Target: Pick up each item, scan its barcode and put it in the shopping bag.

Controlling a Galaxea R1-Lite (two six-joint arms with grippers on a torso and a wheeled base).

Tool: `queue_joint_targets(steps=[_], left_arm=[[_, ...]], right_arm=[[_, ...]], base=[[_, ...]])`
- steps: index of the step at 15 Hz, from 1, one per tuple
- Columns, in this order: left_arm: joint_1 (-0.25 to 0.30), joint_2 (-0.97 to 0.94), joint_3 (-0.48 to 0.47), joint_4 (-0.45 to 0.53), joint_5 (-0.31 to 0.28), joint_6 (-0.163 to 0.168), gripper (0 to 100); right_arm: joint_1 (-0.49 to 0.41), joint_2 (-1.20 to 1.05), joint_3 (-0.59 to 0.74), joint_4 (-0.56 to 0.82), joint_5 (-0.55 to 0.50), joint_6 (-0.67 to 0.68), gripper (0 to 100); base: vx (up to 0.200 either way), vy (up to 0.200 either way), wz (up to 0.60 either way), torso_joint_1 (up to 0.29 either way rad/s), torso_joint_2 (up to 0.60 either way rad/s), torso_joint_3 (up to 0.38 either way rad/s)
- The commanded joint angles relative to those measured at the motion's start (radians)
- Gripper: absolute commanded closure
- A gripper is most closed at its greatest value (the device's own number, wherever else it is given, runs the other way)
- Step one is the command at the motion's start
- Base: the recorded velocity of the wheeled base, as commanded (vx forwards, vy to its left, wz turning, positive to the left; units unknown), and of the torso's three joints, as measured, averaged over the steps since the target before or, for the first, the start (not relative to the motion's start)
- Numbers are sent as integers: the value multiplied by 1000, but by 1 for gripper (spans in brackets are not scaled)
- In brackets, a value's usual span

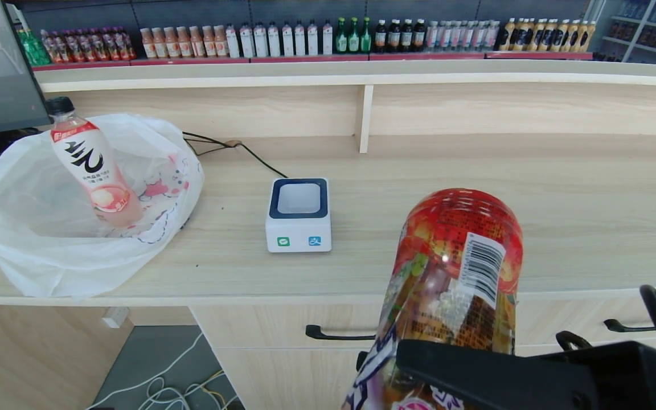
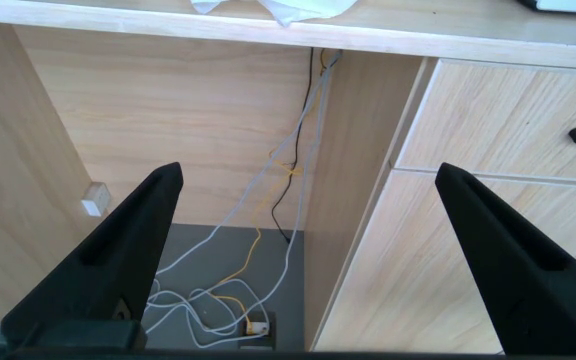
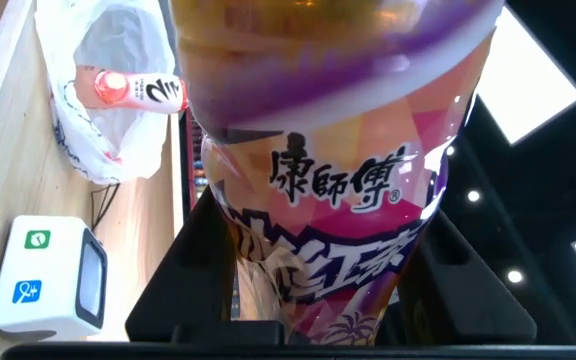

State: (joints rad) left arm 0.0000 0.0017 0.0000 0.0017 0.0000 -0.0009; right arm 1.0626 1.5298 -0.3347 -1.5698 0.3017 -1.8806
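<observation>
Shop checkout: pale wood counter point(image 1: 533, 188), drinks shelf point(image 1: 305, 37) along the far wall. Gripped in the right claw point(image 1: 464, 364), a big bottle point(image 1: 453, 285) with a red and purple label, pinched from both sides low on its body and held tilted out over the counter's near edge, off the wood. Barcode point(image 1: 482, 267) turned up and away from the counter, so probably lifted for scanning but not yet presented; likely needs rolling over so the stripes face down. Ahead of that claw and to its left, well apart from the bottle, the white scanner point(image 1: 298, 214), window facing up, with bare wood between. Farther left of the claw, beyond the scanner, the bag point(image 1: 32, 250), mouth spread wide and slumped on the counter, ready to take a drop from above. Leaning inside it, a pink bottle point(image 1: 91, 165), taking up the middle of the opening and worth steering around. Behind the scanner, a thin cable point(image 1: 248, 151) trailing toward the bag, off the direct path. Left claw point(image 2: 308, 170) spread wide with nothing in it, held at about counter level, facing the gap under the counter with loose cords point(image 2: 228, 290) on the floor, out of the way of the right arm's sweep.
</observation>
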Motion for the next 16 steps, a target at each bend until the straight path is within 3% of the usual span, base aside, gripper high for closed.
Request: queue_joint_targets(steps=[1, 16], left_arm=[[2, 0, 0, 0, 0, -1, 0], [0, 0, 0, 0, 0, -1, 0]], right_arm=[[2, 0, 0, -1, 0, 0, 100], [2, 0, -7, -1, 0, 2, 100]], base=[[0, 0, 0, 0, 0, 0], [0, 0, 0, 0, 0, 0]])
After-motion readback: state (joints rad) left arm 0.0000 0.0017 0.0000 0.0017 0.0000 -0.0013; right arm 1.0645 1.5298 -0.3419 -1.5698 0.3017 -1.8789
